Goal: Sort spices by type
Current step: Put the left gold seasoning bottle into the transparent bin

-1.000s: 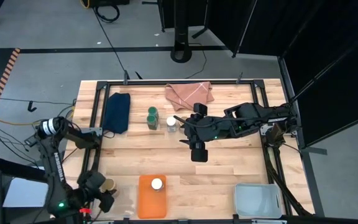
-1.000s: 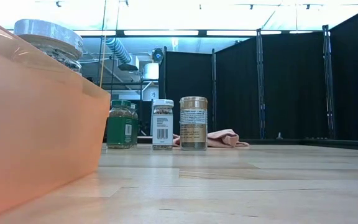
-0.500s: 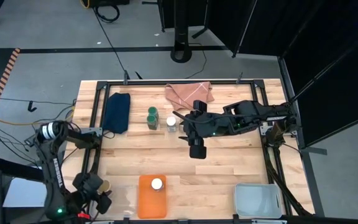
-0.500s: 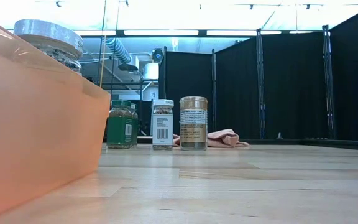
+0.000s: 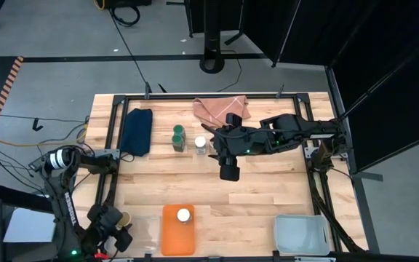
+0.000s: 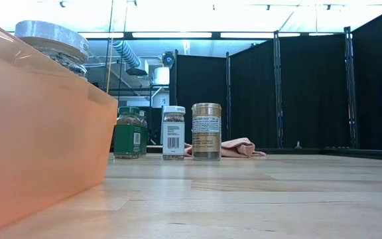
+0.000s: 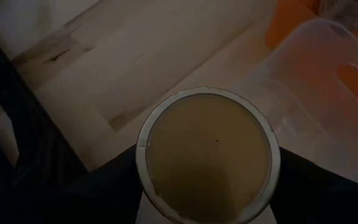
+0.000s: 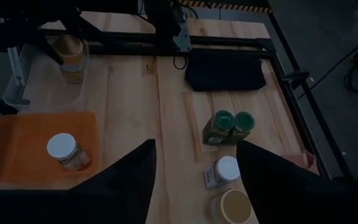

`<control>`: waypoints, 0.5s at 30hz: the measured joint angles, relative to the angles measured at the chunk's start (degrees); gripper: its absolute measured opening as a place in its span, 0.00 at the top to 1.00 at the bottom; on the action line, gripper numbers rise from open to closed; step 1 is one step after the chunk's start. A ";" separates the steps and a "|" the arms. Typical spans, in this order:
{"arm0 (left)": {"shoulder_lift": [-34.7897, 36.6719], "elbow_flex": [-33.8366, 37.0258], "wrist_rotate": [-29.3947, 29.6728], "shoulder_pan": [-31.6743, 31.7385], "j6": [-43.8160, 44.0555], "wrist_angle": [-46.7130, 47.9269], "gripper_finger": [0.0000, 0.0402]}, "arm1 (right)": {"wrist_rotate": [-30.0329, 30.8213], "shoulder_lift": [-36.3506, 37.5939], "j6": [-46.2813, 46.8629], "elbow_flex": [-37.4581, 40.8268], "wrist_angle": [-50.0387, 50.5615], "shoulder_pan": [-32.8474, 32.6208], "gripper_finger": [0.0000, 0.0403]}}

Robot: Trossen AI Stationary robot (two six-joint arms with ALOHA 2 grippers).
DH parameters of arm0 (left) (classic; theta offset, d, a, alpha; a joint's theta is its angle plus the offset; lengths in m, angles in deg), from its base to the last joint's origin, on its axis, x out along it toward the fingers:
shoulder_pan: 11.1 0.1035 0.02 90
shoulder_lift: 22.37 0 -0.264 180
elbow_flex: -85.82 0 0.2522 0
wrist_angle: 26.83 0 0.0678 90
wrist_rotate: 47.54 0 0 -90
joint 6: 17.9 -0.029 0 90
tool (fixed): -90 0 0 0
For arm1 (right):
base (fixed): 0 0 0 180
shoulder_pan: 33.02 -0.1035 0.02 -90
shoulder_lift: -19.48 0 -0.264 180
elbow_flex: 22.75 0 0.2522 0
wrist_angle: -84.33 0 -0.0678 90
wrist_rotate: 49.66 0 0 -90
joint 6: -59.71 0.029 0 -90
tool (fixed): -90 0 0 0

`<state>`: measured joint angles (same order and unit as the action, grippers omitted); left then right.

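My left gripper (image 5: 117, 227) is at the table's near left corner, shut on a tan-lidded spice jar (image 7: 207, 152), which also shows far off in the right wrist view (image 8: 71, 52). My right gripper (image 8: 194, 180) is open, high above the far row of jars. Below and between its fingers are a white-lidded jar (image 8: 222, 170) and a tan-lidded jar (image 8: 231, 206). Two green-lidded jars (image 5: 178, 137) stand to their left. These jars stand upright on the wood (image 6: 173, 133). Another white-lidded jar (image 5: 184, 215) stands in an orange tray (image 5: 172, 236). My left gripper holds the tan-lidded jar by its body just under the lid (image 7: 143, 198), pinched between the two fingers (image 7: 107, 190), which come from above. The jar is upright over a clear bin (image 7: 328, 93). Whether it hangs clear or rests on something cannot be told.
A dark blue cloth (image 5: 137, 132) lies at the far left and a pink folded cloth (image 5: 221, 109) at the far edge. A clear bin (image 8: 39, 81) sits under the left gripper, and another bin (image 5: 300, 233) is at the near right corner. Bare wood lies mid-table.
My right arm has moved a little toward the table's far edge and the row of jars. My left arm has lowered slightly with the tan-lidded jar. The jars on the table have stayed where they were.
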<state>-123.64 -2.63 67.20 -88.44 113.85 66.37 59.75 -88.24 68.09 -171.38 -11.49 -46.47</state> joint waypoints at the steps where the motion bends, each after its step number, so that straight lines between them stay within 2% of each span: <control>1: 0.00 0.00 0.01 0.00 -0.88 -0.54 0.31 | 0.00 0.00 0.00 0.00 0.00 0.00 0.43; 9: 0.00 -0.09 -1.35 -0.02 -2.42 -2.72 0.21 | -0.01 0.00 0.00 0.00 -0.02 0.00 0.42; 15: 0.00 -0.11 -2.16 -0.02 -2.58 -3.02 0.19 | -0.02 0.00 0.00 0.00 -0.03 0.00 0.42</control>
<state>-123.64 -2.74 65.04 -88.46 111.26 63.36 59.73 -88.24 68.09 -171.38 -11.53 -46.47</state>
